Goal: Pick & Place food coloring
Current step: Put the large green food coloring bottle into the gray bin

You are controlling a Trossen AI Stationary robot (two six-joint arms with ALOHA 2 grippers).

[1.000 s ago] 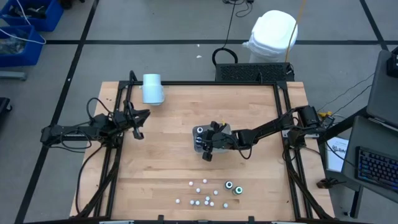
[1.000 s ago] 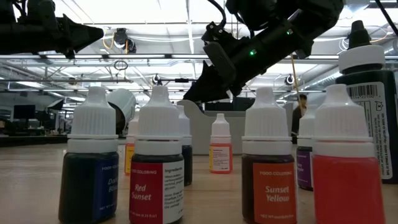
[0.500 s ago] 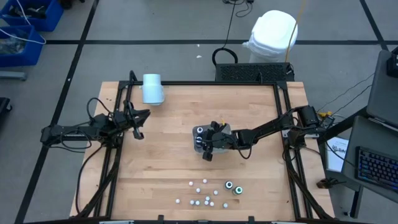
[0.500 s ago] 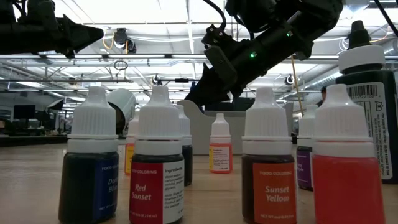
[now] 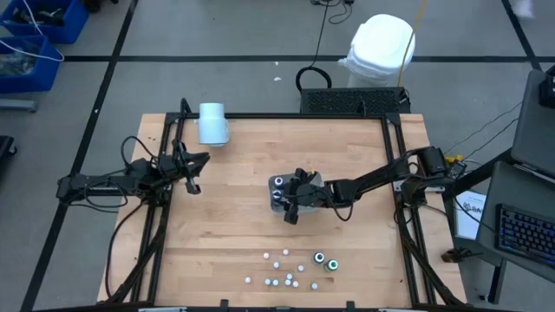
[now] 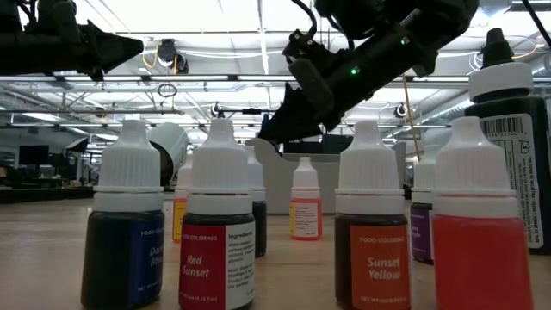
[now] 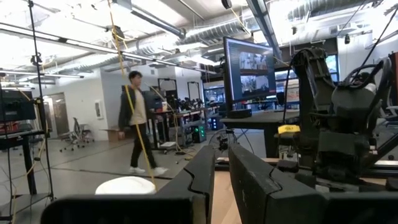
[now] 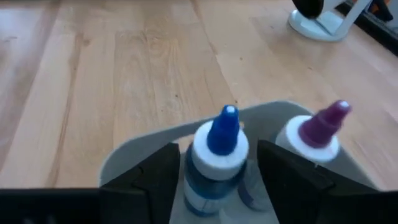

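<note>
The right tool (image 5: 292, 208) hovers at the middle of the surface (image 5: 234, 225), over the grey tray (image 8: 124, 155), its fingers spread either side of a blue-tipped bottle (image 8: 217, 158) standing in the tray beside a purple-tipped one (image 8: 317, 134). That delivery looks done. Most of the food coloring (image 5: 290, 269) is not yet moved, clustered toward six o'clock near the front edge. The left tool (image 5: 192, 173) waits at nine o'clock, its fingers nearly together, holding nothing.

Pale, smooth wooden table (image 5: 234, 217); glossy plastic food coloring bottles (image 6: 215, 237) with matt white caps.
</note>
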